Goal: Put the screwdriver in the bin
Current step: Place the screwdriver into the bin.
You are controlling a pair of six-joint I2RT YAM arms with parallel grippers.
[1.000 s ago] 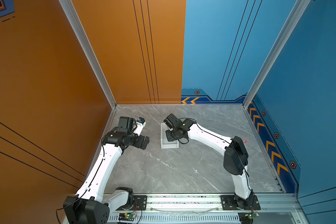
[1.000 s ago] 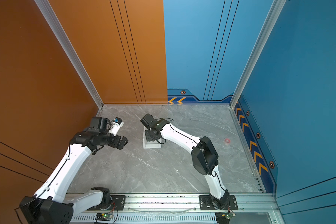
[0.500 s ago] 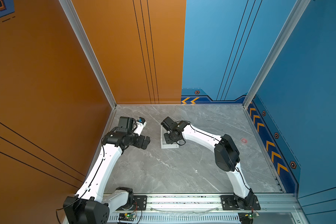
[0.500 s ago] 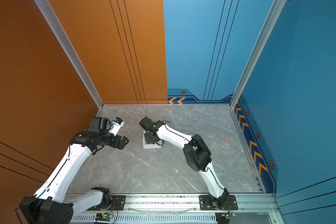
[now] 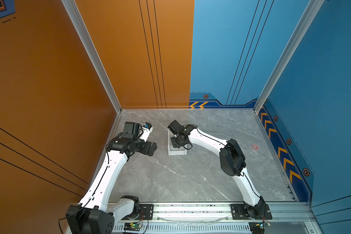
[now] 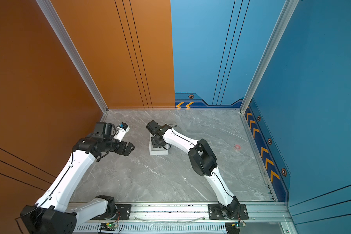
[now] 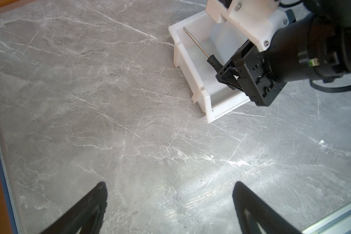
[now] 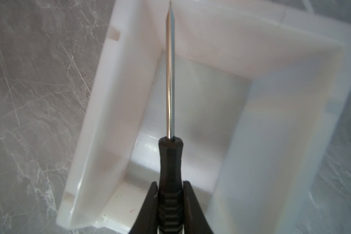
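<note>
We are at the placing step: the right gripper [image 8: 170, 194] pinches the black ribbed handle of the small slim screwdriver [image 8: 170, 113], jaws pressed against it on both sides, and holds it over the open top of the small white rectangular plastic bin [image 8: 118, 101]. In the left wrist view the tool sits at upper right of the frame, handle low inside the bin [image 7: 193, 66], shaft rising toward the far wall. Long axis — it runs roughly along the bin's length, tip pointing away from the gripper toward the far short wall and apparently above its rim; whether the tip touches the wall we cannot tell. In our judgement, next comes a slight lowering, then release, so the shaft clears the rim. The left gripper [image 7: 170, 206] hangs spread and empty above the grey marble-patterned tabletop [image 7: 109, 121] — well apart from the bin.
</note>
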